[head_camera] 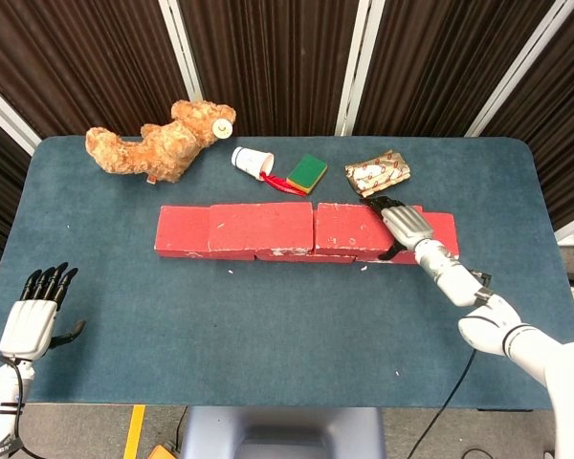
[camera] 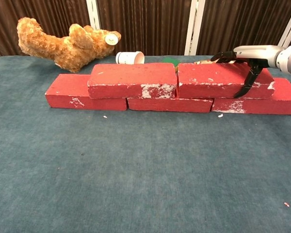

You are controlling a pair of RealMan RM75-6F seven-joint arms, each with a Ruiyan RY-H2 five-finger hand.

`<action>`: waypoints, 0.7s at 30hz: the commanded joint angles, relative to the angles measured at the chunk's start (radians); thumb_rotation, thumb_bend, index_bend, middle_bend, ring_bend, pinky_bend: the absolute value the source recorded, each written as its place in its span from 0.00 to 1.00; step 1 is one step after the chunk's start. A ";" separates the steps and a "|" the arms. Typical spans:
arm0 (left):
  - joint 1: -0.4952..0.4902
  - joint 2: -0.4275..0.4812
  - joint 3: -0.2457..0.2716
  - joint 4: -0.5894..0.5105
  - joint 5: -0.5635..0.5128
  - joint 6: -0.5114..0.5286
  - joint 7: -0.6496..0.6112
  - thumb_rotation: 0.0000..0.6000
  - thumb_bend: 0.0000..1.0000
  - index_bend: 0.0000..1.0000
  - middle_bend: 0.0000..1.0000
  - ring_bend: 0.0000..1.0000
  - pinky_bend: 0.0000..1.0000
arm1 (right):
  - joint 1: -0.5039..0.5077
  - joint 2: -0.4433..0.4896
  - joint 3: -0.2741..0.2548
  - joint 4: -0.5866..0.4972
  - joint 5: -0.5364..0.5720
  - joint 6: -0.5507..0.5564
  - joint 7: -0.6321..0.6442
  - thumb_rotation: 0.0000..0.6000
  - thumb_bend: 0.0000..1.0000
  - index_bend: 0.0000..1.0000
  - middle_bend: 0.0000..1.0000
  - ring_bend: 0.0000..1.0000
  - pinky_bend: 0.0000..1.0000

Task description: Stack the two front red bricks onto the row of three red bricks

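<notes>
Bricks are both up on the row (camera: 169,104); the right robot hand (head_camera: 399,224) grips the right top brick (camera: 218,79), thumb down its front. Letting go with a sideways drag could shift it against the left top brick (camera: 132,80). The left robot hand (head_camera: 40,306) hangs open off the worktop (head_camera: 268,316).

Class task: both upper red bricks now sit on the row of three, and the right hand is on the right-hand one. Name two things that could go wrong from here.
1. The right hand grips the upper right red brick, thumb down its front face; pulling away carelessly could drag it off the bottom row.
2. A nudge leftward could shove it into the upper left red brick, which it nearly touches.
</notes>
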 commanded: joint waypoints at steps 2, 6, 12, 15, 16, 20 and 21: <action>0.000 0.001 0.000 0.000 -0.001 -0.002 -0.002 1.00 0.27 0.00 0.00 0.00 0.05 | 0.001 0.004 0.000 -0.007 0.003 -0.009 -0.003 1.00 0.07 0.00 0.15 0.09 0.34; 0.000 0.002 0.000 0.000 0.000 0.000 -0.006 1.00 0.27 0.00 0.00 0.00 0.05 | 0.002 0.007 0.002 -0.014 0.010 -0.021 -0.008 1.00 0.06 0.00 0.08 0.03 0.27; 0.000 -0.001 -0.001 0.007 0.003 0.002 -0.009 1.00 0.26 0.00 0.00 0.00 0.05 | 0.004 0.017 0.003 -0.027 0.018 -0.035 -0.038 1.00 0.03 0.00 0.00 0.00 0.16; -0.001 -0.001 -0.001 0.008 0.003 0.000 -0.012 1.00 0.26 0.00 0.00 0.00 0.05 | 0.005 0.018 0.006 -0.031 0.027 -0.045 -0.048 1.00 0.02 0.00 0.00 0.00 0.13; -0.001 -0.001 -0.001 0.008 0.003 0.001 -0.012 1.00 0.26 0.00 0.00 0.00 0.05 | 0.005 0.017 0.007 -0.031 0.029 -0.045 -0.051 1.00 0.02 0.00 0.00 0.00 0.13; -0.001 0.000 0.000 0.006 0.007 0.005 -0.016 1.00 0.26 0.00 0.00 0.00 0.05 | 0.006 0.019 0.008 -0.035 0.035 -0.056 -0.066 1.00 0.00 0.00 0.00 0.00 0.11; -0.001 0.000 0.000 0.007 0.007 0.005 -0.017 1.00 0.27 0.00 0.00 0.00 0.05 | 0.005 0.020 0.009 -0.038 0.036 -0.054 -0.070 1.00 0.00 0.00 0.00 0.00 0.11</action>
